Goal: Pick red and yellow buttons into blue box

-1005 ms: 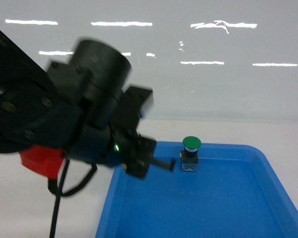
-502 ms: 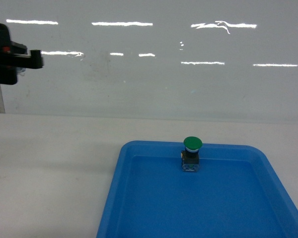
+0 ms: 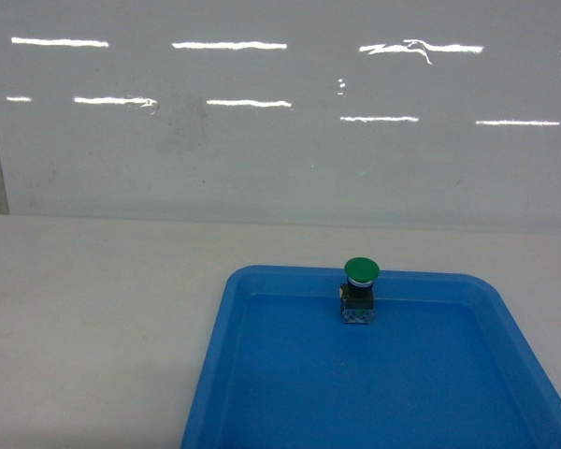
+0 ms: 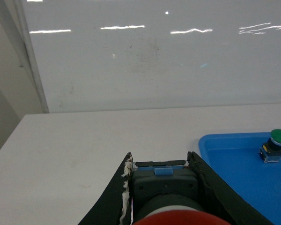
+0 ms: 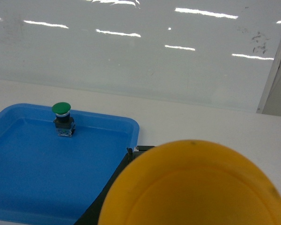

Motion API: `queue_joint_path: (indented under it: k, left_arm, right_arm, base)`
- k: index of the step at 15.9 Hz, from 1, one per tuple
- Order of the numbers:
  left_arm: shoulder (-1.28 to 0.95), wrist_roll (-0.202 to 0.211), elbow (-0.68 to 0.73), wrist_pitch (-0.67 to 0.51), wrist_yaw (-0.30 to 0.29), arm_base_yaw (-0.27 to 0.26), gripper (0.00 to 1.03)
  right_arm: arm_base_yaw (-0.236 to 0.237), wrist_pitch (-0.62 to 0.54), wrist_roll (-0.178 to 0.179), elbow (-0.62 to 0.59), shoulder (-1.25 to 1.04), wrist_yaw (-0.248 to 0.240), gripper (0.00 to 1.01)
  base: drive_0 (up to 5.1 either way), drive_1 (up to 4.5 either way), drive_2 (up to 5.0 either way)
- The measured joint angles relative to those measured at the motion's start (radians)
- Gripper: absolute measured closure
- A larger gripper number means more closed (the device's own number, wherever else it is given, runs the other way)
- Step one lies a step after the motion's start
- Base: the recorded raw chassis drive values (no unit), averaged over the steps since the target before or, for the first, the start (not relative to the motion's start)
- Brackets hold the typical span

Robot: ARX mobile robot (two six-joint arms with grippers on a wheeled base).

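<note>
While the left gripper (image 4: 161, 187) clamps the red button (image 4: 166, 197), the right gripper's opening is hidden by the yellow button (image 5: 192, 185).

Camera placement: one head view, two wrist views, all facing the glossy white wall.

Head camera looks forward and slightly down across the tabletop (image 3: 93, 309) onto the shallow blue tray (image 3: 215, 374), green-capped button (image 3: 361, 269) at its far rim. Left wrist camera sits high, left of the tray, a red-capped button (image 4: 180, 218) close against its lens. Right wrist camera looks from the tray's right, a yellow cap (image 5: 196, 187) filling its foreground. All three share tray and green-capped button.
</note>
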State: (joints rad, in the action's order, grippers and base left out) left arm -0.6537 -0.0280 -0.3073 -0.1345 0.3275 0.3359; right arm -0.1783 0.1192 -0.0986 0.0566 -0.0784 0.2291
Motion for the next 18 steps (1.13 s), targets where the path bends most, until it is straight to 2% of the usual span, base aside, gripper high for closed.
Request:
queue_joint_path:
  k: [10,12,18]
  left_arm:
    - [0.011,-0.003,0.010,0.004,0.009,0.014,0.75]
    - [0.012,-0.003,0.010,0.003,0.008,0.014,0.75]
    - [0.017,-0.003,0.010,0.003,0.011,0.014,0.75]
  right_arm:
    - [0.000,-0.002,0.000,0.000,-0.003,0.000,0.75]
    - [0.000,0.000,0.000,0.000,-0.004,0.000,0.75]
    - [0.000,-0.003,0.000,0.000,-0.004,0.000,0.75]
  base:
    - [0.0,0.00,0.0]
    - [0.2,-3.86,4.3]
    - [4.6,-3.12,-1.7]
